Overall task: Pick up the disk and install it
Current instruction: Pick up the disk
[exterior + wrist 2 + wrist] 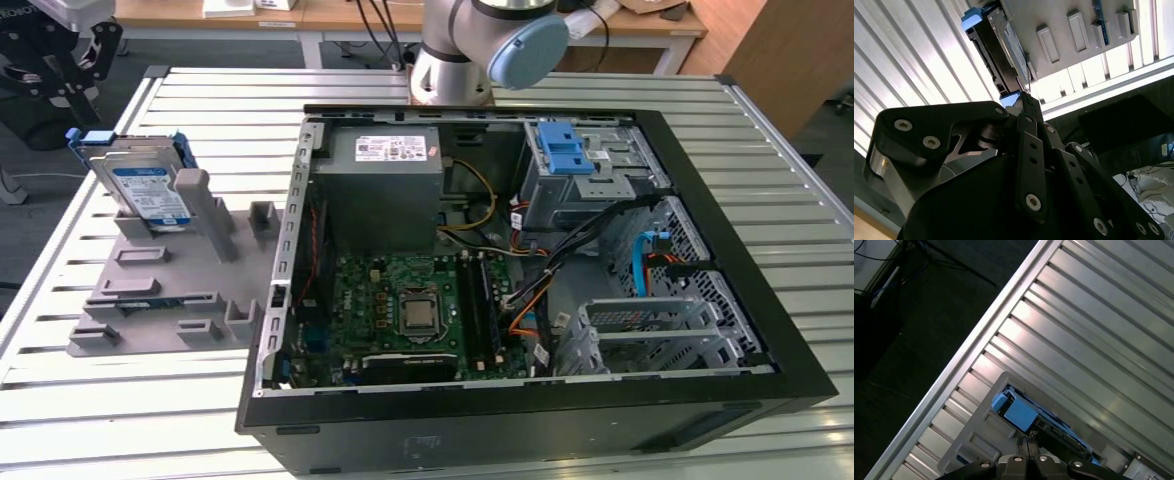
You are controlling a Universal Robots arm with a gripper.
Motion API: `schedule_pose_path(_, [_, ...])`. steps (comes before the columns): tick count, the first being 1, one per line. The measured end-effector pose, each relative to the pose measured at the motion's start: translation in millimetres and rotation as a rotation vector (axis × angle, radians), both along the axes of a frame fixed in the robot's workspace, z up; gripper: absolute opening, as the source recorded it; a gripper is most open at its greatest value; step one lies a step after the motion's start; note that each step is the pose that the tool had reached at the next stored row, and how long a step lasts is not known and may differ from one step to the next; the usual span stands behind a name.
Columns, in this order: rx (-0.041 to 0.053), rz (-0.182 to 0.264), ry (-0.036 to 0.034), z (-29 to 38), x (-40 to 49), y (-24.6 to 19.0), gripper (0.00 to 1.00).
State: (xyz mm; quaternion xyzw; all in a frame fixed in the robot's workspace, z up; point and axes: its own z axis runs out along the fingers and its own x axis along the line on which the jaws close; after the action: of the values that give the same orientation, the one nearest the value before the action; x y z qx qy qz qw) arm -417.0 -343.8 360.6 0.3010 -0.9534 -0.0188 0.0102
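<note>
Standing on edge in a grey holder (160, 290) on the table (214, 100), at the exterior view's left of the open computer case (534, 410), the disk (144, 185) sits free; the pincer (1026, 441) hangs above it, clenched on nothing

Jaws partly hide one blue corner of the disk (999, 50).
</note>
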Motion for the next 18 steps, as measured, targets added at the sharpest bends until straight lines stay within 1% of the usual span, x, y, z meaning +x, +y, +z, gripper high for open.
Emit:
schedule_pose_path(14, [-0.0007,0.073,0.0,0.0,0.0,0.5,0.11])
schedule_pose_path(18, [-0.0007,0.076,0.0,0.0,0.0,0.6,0.11])
